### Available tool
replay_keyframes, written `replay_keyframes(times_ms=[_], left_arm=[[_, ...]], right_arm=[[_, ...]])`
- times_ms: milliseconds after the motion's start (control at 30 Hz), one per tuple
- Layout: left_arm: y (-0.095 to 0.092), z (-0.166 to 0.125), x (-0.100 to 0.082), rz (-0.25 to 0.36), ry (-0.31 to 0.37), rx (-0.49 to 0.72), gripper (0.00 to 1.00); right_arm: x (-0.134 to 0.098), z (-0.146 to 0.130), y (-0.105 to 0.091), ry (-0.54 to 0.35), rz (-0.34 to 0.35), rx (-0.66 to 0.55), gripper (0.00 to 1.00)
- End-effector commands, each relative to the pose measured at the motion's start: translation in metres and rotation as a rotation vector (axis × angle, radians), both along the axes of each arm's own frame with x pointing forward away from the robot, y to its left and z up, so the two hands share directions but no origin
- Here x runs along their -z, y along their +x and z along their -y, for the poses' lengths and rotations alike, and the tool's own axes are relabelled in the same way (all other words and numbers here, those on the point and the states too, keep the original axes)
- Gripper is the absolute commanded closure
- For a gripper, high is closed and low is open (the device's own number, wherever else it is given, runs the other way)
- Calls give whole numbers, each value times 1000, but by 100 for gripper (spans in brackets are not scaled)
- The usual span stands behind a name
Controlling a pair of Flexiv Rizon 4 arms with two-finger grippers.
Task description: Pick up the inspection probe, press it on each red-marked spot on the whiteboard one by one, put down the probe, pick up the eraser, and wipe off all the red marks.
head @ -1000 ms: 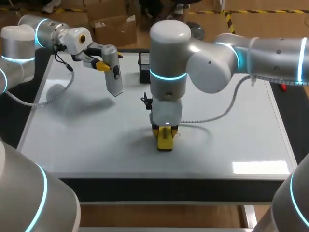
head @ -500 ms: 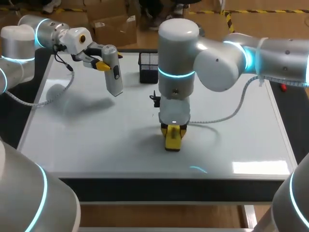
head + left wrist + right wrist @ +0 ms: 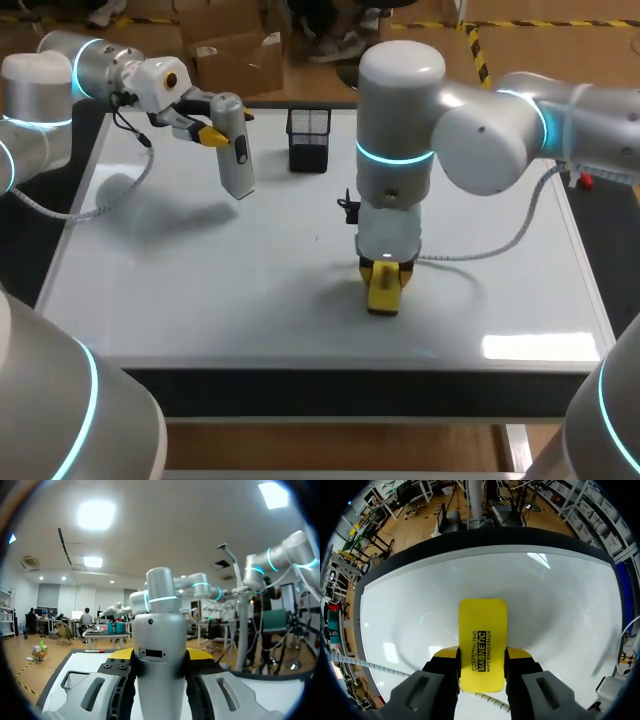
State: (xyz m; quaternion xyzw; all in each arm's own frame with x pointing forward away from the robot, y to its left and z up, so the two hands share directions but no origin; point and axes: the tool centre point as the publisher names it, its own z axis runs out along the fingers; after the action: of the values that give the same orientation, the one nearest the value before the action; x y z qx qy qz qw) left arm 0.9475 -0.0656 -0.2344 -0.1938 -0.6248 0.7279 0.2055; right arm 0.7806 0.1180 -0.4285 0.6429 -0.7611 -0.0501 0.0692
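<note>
Left claw [image 3: 212, 133]: it is closed on the probe [image 3: 234, 150], which is pinched from two sides by the yellow tips.
Probe: a long grey thing with a dark patch on its side. It is held up in the air over the back left part of the whiteboard [image 3: 200, 290], with its thin end hanging down and tipped a little. The board is not touched by it, and its shadow is seen on the board below.
Right claw [image 3: 386, 272]: it is pointed straight down near the middle of the board, a bit toward the front. It is closed on the eraser [image 3: 384, 292], which is squeezed between both tips.
Eraser: a yellow block with dark print on it, gripped at one end. In the right wrist view most of it is seen sticking out past the tips, toward the white board. In the head view its low end looks set down on the board.
Basket [image 3: 308, 140]: a small black mesh box is stood at the back of the board, between the two claws and well apart from both.
</note>
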Motion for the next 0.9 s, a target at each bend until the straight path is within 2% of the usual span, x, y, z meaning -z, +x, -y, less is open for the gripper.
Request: replay_keyframes(times_ms=[33,333,500,900], left_arm=[[1,-1,-1,0,2,4,100],[1,-1,-1,0,2,4,100],[1,-1,-1,0,2,4,100],[1,-1,-1,0,2,4,100]], right_arm=[[-13,4,1,-10,6,-16,100],[-43,6,13,-28,34,-84,100],[-53,8,19,-24,56,-78,100],[-53,8,19,-24,56,-78,100]])
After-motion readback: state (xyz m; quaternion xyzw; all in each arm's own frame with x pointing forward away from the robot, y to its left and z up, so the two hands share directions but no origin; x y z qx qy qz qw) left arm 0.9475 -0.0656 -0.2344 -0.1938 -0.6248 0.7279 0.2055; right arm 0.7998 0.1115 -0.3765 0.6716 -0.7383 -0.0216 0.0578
